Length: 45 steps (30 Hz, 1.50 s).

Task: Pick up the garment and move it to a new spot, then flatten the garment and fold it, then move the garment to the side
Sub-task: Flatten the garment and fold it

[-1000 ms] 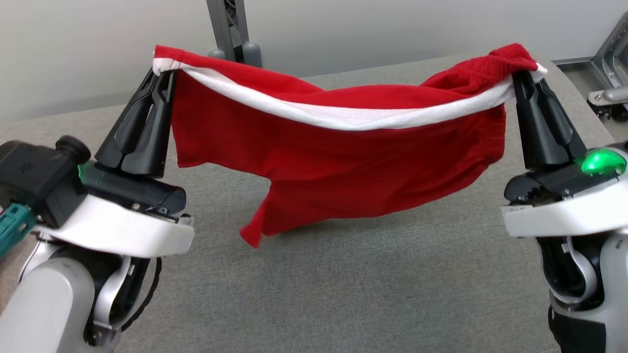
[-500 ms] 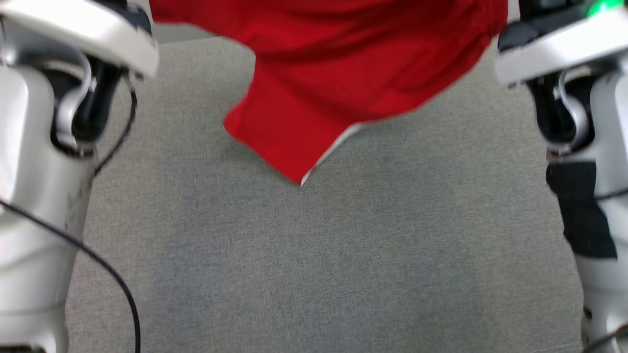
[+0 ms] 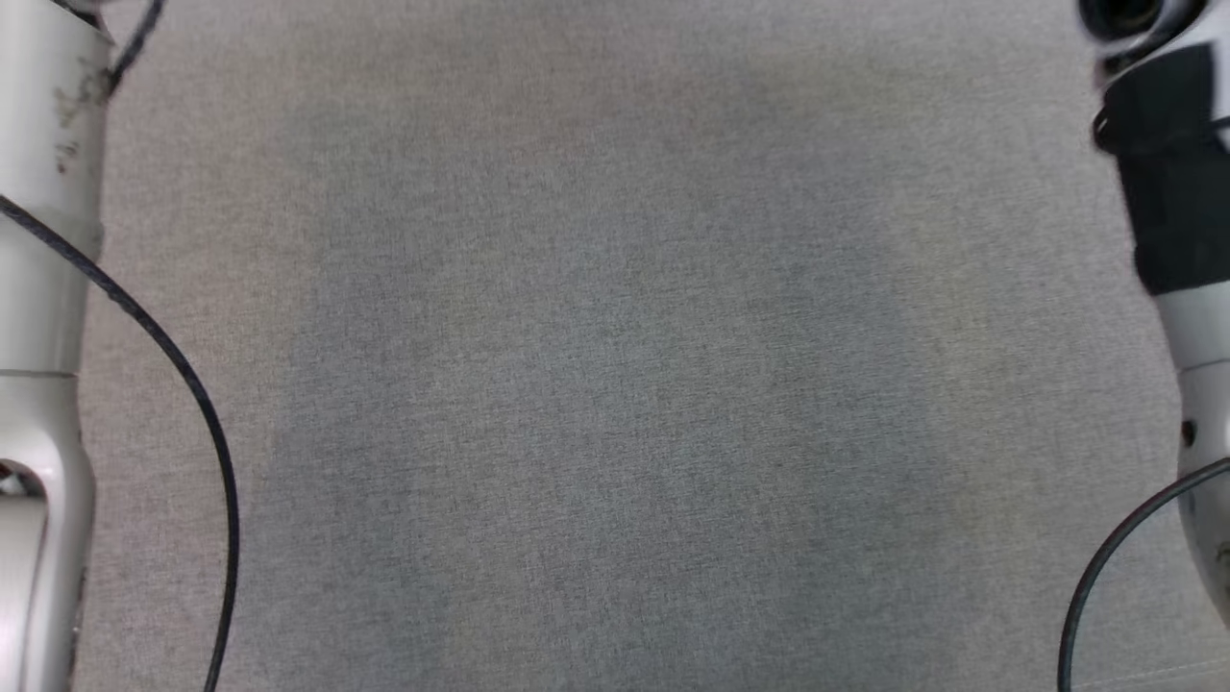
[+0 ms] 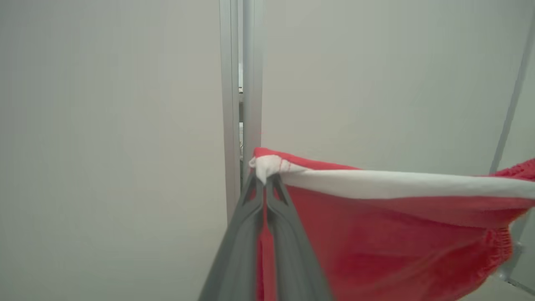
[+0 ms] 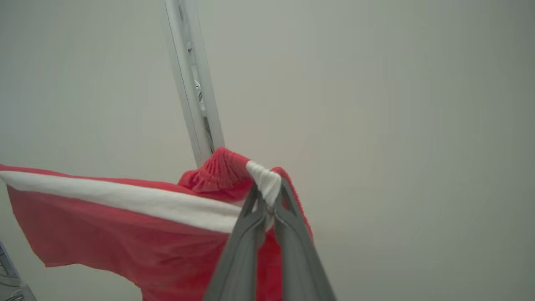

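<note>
Up against a pale wall, the red shorts hang spread between two grippers. The left gripper is clamped on their white-striped corner, cloth trailing toward 4 o'clock in its wrist view; the right gripper is clamped on the gathered waistband, cloth trailing toward 8 o'clock. A metal post rises behind at 12 o'clock.

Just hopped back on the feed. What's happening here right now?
The robot holds the red garment, white band on top, up in the air between both arms. The left pincer is shut on one end of the band, the right pincer on the other, bunched end. The head view looks down on the grey table, a forearm at each side.
</note>
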{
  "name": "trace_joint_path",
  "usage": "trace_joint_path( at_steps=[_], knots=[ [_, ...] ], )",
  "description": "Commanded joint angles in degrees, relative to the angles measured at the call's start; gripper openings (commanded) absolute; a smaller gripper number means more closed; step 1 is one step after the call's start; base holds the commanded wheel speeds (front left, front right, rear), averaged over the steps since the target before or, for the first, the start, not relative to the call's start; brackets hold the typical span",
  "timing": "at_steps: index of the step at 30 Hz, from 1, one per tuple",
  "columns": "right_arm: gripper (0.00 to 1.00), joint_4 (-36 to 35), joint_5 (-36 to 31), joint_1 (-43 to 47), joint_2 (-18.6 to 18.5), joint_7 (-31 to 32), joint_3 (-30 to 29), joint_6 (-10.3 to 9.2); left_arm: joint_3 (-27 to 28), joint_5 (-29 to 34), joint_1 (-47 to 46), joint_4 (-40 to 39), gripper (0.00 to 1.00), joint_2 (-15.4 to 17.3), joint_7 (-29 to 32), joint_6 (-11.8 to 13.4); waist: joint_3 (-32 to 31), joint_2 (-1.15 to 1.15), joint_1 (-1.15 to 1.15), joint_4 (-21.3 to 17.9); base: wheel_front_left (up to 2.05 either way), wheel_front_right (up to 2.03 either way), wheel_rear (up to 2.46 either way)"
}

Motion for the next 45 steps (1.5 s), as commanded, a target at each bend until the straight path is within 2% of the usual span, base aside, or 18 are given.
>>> trace_joint_path(
  at_steps=[1, 6, 11, 17, 21, 27, 31, 32, 39, 45],
  knots=[
    [0.00, 2.2, 1.1, 1.3, 0.0, -0.6, 1.0, -0.02, -0.3, -0.3, 0.8, 2.0, 0.00, -0.3, -1.0, -0.5, 0.9, 0.00, 0.00, 0.4, 0.00, 0.00, 0.00],
    [0.00, 7.2, 4.5, 7.5, 0.3, -0.9, 6.6, -0.02, -1.9, -1.6, 7.5, 8.4, 0.00, -1.9, -4.5, -1.6, 2.2, 0.00, 0.00, 1.1, 0.00, 0.00, 0.00],
    [0.00, 7.2, 10.9, 17.8, 0.7, -1.1, 11.7, -0.02, -3.0, -3.4, 17.6, 10.4, 0.00, -2.5, -8.4, -2.2, 1.5, 0.00, 0.00, 1.2, 0.00, 0.00, 0.00],
    [0.00, 3.1, 20.7, 30.2, -0.4, 1.0, 16.7, -0.02, -4.3, -5.6, 31.2, 6.7, 0.00, -2.8, -10.2, -2.4, -1.0, 0.00, 0.00, 1.5, 0.00, 0.00, 0.00],
    [0.00, -1.5, 27.0, 37.2, -2.0, 2.7, 18.3, -0.02, -4.4, -6.9, 39.7, 1.4, 0.00, -1.5, -10.4, -2.3, -2.9, 0.00, 0.00, 1.3, 0.00, 0.00, 0.00],
    [0.00, -7.4, 32.0, 47.1, -5.2, 3.5, 19.7, -0.02, -3.8, -9.0, 53.7, -10.6, 0.00, 1.7, -7.3, 0.8, -6.2, 0.00, 0.00, 0.7, 0.00, 0.00, 0.00],
    [0.00, -10.0, 33.9, 53.0, -7.5, 3.5, 18.9, -0.04, -3.2, -10.3, 63.2, -20.7, 0.00, 3.8, -3.9, 4.6, -8.2, 0.00, 0.00, 0.8, 0.00, 0.00, 0.00],
    [0.00, -10.0, 33.9, 53.0, -7.5, 3.5, 18.9, -0.04, -3.2, -10.3, 63.2, -20.7, 0.00, 3.8, -3.9, 4.6, -8.2, 0.00, 0.00, 0.8, 0.00, 0.00, 0.00],
    [0.00, -14.2, 34.6, 62.5, -10.2, 5.2, 16.9, -0.09, -2.7, -12.5, 78.1, -37.4, 0.00, 7.2, 2.7, 11.5, -11.3, 0.00, 0.00, 2.1, 0.00, 0.00, 0.00],
    [0.00, -17.2, 32.5, 70.4, -10.5, 7.8, 15.1, -0.16, -2.8, -14.8, 87.5, -45.5, 0.00, 8.5, 7.5, 15.7, -14.2, 0.00, 0.00, 2.3, 0.00, 0.00, 0.00]
  ],
)
